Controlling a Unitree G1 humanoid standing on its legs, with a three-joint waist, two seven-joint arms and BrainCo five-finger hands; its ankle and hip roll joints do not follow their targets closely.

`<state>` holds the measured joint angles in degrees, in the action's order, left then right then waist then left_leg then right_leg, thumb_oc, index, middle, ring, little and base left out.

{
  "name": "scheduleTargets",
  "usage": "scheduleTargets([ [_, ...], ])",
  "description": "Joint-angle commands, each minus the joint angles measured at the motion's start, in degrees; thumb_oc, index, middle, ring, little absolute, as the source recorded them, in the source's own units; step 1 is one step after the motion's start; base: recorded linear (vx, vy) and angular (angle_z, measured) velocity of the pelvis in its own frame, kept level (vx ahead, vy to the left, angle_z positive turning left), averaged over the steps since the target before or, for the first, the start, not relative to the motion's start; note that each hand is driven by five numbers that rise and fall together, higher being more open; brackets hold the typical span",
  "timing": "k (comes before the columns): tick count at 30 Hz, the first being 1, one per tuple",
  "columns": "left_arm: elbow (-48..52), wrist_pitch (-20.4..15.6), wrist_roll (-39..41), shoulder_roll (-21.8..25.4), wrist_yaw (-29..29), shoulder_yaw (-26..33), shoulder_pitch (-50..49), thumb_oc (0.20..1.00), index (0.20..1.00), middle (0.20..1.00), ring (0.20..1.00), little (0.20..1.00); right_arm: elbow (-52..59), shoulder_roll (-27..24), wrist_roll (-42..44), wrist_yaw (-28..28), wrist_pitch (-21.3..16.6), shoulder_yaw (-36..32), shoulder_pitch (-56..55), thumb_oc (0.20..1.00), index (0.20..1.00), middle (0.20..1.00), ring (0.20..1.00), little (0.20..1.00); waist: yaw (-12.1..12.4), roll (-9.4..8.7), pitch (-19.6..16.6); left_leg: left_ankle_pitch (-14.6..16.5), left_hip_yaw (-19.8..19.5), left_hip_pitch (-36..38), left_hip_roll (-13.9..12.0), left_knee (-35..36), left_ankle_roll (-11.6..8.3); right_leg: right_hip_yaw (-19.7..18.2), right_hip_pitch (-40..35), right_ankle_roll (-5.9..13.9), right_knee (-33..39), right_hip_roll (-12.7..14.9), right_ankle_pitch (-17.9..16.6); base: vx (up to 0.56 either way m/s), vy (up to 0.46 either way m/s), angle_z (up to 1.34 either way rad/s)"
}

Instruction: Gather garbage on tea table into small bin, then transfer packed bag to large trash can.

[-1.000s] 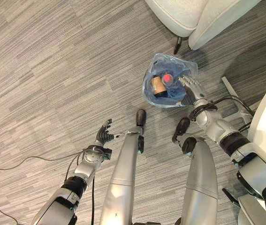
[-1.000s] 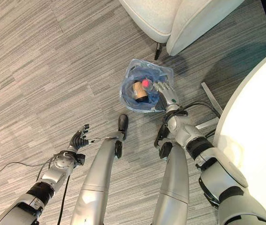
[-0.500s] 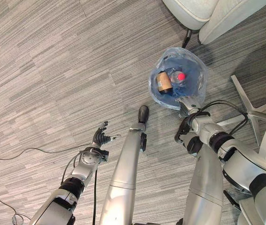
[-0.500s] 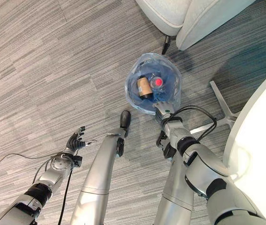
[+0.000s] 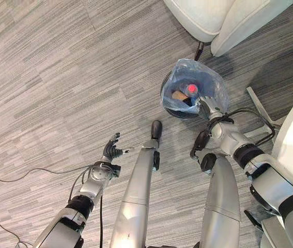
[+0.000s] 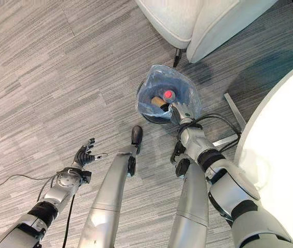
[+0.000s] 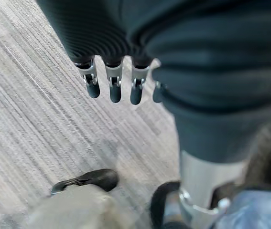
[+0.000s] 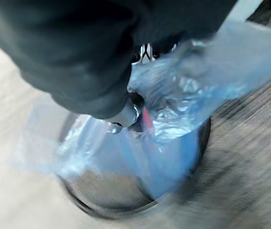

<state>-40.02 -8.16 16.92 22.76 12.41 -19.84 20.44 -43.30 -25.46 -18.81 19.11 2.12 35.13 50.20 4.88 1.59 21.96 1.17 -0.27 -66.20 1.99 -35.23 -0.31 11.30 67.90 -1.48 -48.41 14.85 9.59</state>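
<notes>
The blue bag (image 5: 193,88) is still in the small bin (image 5: 173,111), its near edge now pulled off the rim: half a second ago it lay spread open and flat over the rim, and now its plastic is bunched higher, with the dark rim of the bin showing bare on the near side. The right hand (image 5: 206,106) has stayed at the bag's near edge, and in the right wrist view the plastic (image 8: 192,90) is gathered and pulled taut against the hand while the bin's mesh wall (image 8: 111,200) sits below it on the floor. I judge the lift-out has started, so the gathering stage looks finished and the carry to the large can is still ahead. A red-capped bottle (image 6: 167,96) and a brown item (image 6: 158,102) lie inside the bag. The right hand's fingers are closed on the bag's near edge. The left hand (image 5: 113,152) hangs with fingers loosely spread, holding nothing, over the floor (image 5: 43,77). An armchair (image 6: 187,20) stands just beyond the bin.
</notes>
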Motion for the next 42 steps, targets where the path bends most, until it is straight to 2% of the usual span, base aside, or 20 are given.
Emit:
scheduleTargets([
  [1,0.28,-0.10,-1.62,0.16,0.10,2.22,-3.37,1.000,1.000,1.000,1.000,1.000,7.23,0.02,7.73,0.77,-4.03,-2.71,-4.30,0.200,0.200,0.200,0.200,0.200,-0.11,0.48,-1.05,3.50,2.05,7.51,0.91,6.62,0.98,-2.15,-7.34,4.89,7.00,-2.86,1.80,-0.05,-0.044,-0.03],
  [4,0.27,0.32,-2.17,-0.25,-0.23,3.38,-4.74,1.000,1.000,1.000,1.000,1.000,13.53,1.62,12.86,-0.61,-6.08,-6.75,-9.29,0.200,0.200,0.200,0.200,0.200,-0.67,-0.20,-1.37,3.06,1.74,14.30,0.91,10.78,0.86,-1.24,-13.39,5.48,11.11,-3.26,0.34,0.00,-0.008,0.00],
  [6,0.42,0.71,-2.33,-0.59,-0.58,4.59,-6.61,1.000,1.000,1.000,1.000,1.000,18.88,3.08,17.15,-2.43,-7.92,-9.41,-14.38,0.200,0.200,0.200,0.200,0.200,-1.36,-0.88,-1.49,2.65,1.62,21.76,0.88,14.94,0.72,-0.45,-20.44,6.08,15.50,-3.79,-1.04,0.05,0.005,-0.08],
  [7,0.97,0.89,-2.30,-0.79,-0.78,5.48,-8.71,1.000,1.000,1.000,1.000,1.000,23.11,4.20,20.65,-4.21,-9.08,-11.19,-18.90,0.200,0.200,0.200,0.200,0.200,-1.87,-1.53,-1.62,2.29,1.61,29.14,0.74,18.59,0.55,0.20,-27.75,6.49,19.96,-4.36,-2.14,0.05,0.019,-0.08],
  [8,1.17,1.02,-2.27,-1.23,-1.28,6.00,-10.31,1.000,1.000,1.000,1.000,1.000,26.00,4.45,21.92,-5.58,-9.54,-12.15,-21.11,0.200,0.200,0.200,0.200,0.200,-2.16,-1.96,-1.96,0.42,1.93,33.49,0.55,21.46,0.59,1.26,-32.43,6.27,23.91,-4.59,-4.40,0.03,0.015,-0.07],
  [11,1.41,1.10,-2.27,-1.62,-1.63,6.56,-11.89,1.000,1.000,1.000,1.000,1.000,28.33,5.03,23.73,-7.06,-10.20,-12.81,-23.79,0.200,0.200,0.200,0.200,0.200,-2.48,-2.44,-2.53,0.15,1.99,38.30,0.38,23.84,0.33,1.66,-37.63,6.66,27.09,-5.10,-5.09,0.05,-0.006,-0.16],
  [18,4.09,1.65,-3.21,-1.41,-3.37,9.60,-19.11,1.000,1.000,1.000,1.000,1.000,36.21,5.11,27.83,-12.40,-11.40,-14.84,-30.89,0.200,0.200,0.200,0.200,0.200,-3.28,-3.77,-7.16,0.46,3.39,51.12,-0.59,29.49,0.04,2.01,-51.17,7.59,34.79,-6.49,-5.69,0.12,0.011,-0.10],
  [25,7.71,2.06,-4.88,-1.18,-5.60,11.42,-25.65,1.000,1.000,1.000,1.000,1.000,42.62,4.18,28.24,-16.98,-11.45,-14.73,-34.36,0.200,0.200,0.200,0.200,0.200,-3.30,-3.94,-11.55,0.73,4.89,60.77,-0.44,35.18,0.42,0.62,-58.75,8.74,39.23,-8.01,-6.59,0.10,0.047,-0.18],
  [27,8.65,2.10,-5.15,-1.04,-5.93,11.52,-26.40,1.000,1.000,1.000,1.000,1.000,43.51,4.14,28.14,-17.68,-11.14,-14.56,-34.39,0.200,0.200,0.200,0.200,0.200,-3.27,-3.75,-11.35,0.37,4.75,62.24,-0.51,36.31,0.71,-0.54,-58.44,9.15,37.68,-8.35,-6.90,-0.05,0.034,-0.31],
  [28,9.98,2.01,-5.51,-0.29,-6.40,11.44,-26.29,1.000,1.000,1.000,1.000,1.000,44.23,4.31,28.45,-18.05,-11.43,-14.54,-34.02,0.200,0.200,0.200,0.200,0.200,-3.29,-3.44,-10.63,-0.37,4.50,62.57,-0.73,36.45,1.09,-3.63,-57.41,9.47,34.69,-9.45,-6.41,-0.24,-0.009,-0.23],
  [29,9.91,1.80,-5.65,0.15,-6.54,11.40,-25.20,1.000,1.000,1.000,1.000,1.000,44.16,4.27,28.54,-17.96,-11.78,-14.65,-33.53,0.200,0.200,0.200,0.200,0.200,-3.24,-2.98,-10.07,-1.40,4.04,60.65,-1.26,35.25,1.32,-6.76,-56.55,9.08,30.33,-11.12,-4.48,-0.23,-0.022,-0.08],
  [31,10.00,1.83,-5.75,0.30,-6.59,11.40,-24.89,1.000,1.000,1.000,1.000,1.000,44.27,4.16,28.24,-17.77,-11.80,-14.76,-33.26,0.200,0.200,0.200,0.200,0.200,-3.06,-2.91,-10.07,-1.66,3.90,59.83,-1.44,34.86,1.35,-7.59,-56.39,8.84,28.33,-11.53,-3.50,-0.21,-0.075,0.29],
  [32,10.01,1.80,-5.41,0.53,-6.43,11.36,-24.25,1.000,1.000,1.000,1.000,1.000,44.19,4.11,27.92,-17.28,-11.97,-15.12,-32.88,0.200,0.200,0.200,0.200,0.200,-2.67,-2.55,-10.34,-2.62,3.15,57.82,-1.78,34.00,1.32,-9.52,-56.48,8.45,23.11,-12.61,-2.77,-0.27,-0.164,0.50],
  [33,9.96,1.73,-5.52,0.64,-6.12,11.33,-24.18,1.000,1.000,1.000,1.000,1.000,44.11,4.22,27.79,-16.94,-12.03,-15.45,-33.08,0.200,0.200,0.200,0.200,0.200,-2.33,-2.69,-10.63,-2.98,2.79,57.01,-1.70,33.90,1.08,-10.51,-57.54,8.36,23.76,-13.02,-2.57,-0.22,-0.204,0.48],
  [35,10.78,1.67,-5.06,0.61,-6.09,10.96,-23.94,1.000,1.000,1.000,1.000,1.000,44.00,4.11,27.87,-16.67,-11.74,-15.74,-32.85,0.200,0.200,0.200,0.200,0.200,-1.42,-3.68,-11.15,-4.16,1.40,54.83,-1.19,33.35,0.35,-11.81,-61.73,6.93,30.35,-13.71,0.05,-0.14,-0.228,0.35],
  [36,10.97,1.53,-4.82,0.58,-5.76,10.95,-23.70,1.000,1.000,1.000,1.000,1.000,43.67,4.03,28.13,-16.36,-11.72,-15.69,-32.40,0.200,0.200,0.200,0.200,0.200,-0.61,-4.04,-11.26,-5.87,1.07,52.68,-1.45,32.84,-0.78,-11.88,-63.21,6.13,34.25,-14.28,0.91,-0.26,-0.290,0.26],
  [37,11.20,1.77,-4.10,0.28,-5.92,10.56,-23.32,1.000,1.000,1.000,1.000,1.000,43.43,3.41,28.58,-15.72,-11.52,-15.72,-31.73,0.200,0.200,0.200,0.200,0.200,-0.07,-3.67,-11.29,-8.43,0.46,49.66,-2.24,32.54,-2.74,-11.37,-63.47,4.89,38.21,-15.77,1.23,-0.29,-0.287,0.17],
  [39,11.80,2.01,-4.12,-0.14,-6.51,10.06,-23.12,1.000,1.000,1.000,1.000,1.000,43.74,1.85,28.71,-15.11,-11.39,-16.44,-31.71,0.200,0.200,0.200,0.200,0.200,-0.20,-2.84,-10.82,-10.81,-0.08,48.23,-3.08,34.39,-4.40,-8.89,-64.37,4.18,42.37,-17.31,0.51,-0.31,-0.259,0.40],
  [40,12.18,1.96,-4.23,-0.23,-6.50,9.92,-22.83,1.000,1.000,1.000,1.000,1.000,43.93,1.31,28.81,-14.76,-11.52,-16.70,-31.79,0.200,0.200,0.200,0.200,0.200,-0.39,-2.65,-10.23,-11.25,0.41,47.23,-3.26,34.19,-4.77,-8.09,-64.21,4.04,42.85,-17.29,0.12,-0.31,-0.182,0.74],
  [42,13.43,1.75,-4.16,-0.55,-6.78,9.71,-22.42,1.000,1.000,1.000,1.000,1.000,43.88,0.32,28.94,-14.52,-11.31,-17.14,-32.14,0.200,0.200,0.200,0.200,0.200,-1.29,-2.96,-9.75,-9.53,4.07,46.71,-3.77,32.50,-3.88,-5.87,-63.37,3.97,43.99,-16.36,-0.91,-0.23,-0.071,0.84],
])
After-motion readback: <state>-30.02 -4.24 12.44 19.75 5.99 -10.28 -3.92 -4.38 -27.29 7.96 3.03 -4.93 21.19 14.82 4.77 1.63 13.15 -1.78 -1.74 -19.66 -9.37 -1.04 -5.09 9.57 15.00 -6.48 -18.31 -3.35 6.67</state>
